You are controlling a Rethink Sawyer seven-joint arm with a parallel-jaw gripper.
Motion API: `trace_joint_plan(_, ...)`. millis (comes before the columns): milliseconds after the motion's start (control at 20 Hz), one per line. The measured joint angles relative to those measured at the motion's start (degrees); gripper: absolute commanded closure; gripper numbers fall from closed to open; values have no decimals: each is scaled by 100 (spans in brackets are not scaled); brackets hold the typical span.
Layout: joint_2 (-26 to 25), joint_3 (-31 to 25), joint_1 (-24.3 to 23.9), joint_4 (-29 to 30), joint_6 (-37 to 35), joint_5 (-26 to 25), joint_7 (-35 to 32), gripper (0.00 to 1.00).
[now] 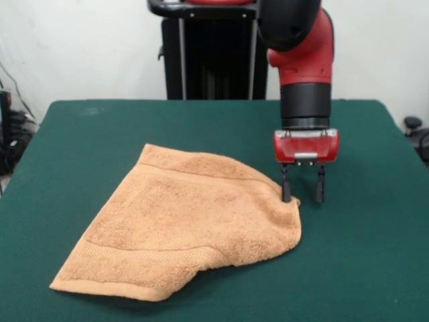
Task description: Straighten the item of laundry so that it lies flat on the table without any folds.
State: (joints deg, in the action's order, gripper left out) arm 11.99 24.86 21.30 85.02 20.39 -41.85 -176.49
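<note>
The orange-tan towel (181, 228) lies on the dark green table (362, 268), left of centre, turned at an angle. It is folded over on itself, with a rounded fold along its right and lower right edge. A ribbed band runs near its front left end. My gripper (303, 193) hangs at a tilt from the red arm at the towel's right corner. Its two black fingers (320, 185) stand apart, open. One fingertip is at the towel's edge; the other is over bare table. Nothing is held between them.
The black pedestal (208, 60) stands behind the table's far edge. Cables and dark equipment (10, 134) sit beyond the left edge, and a dark object (414, 127) beyond the right edge.
</note>
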Motion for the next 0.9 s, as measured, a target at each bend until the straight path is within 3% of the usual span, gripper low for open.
trace_joint_plan(450,-289,450,106,325,1261,0,0,0)
trace_joint_plan(900,-394,653,181,566,1623,-55,0,0)
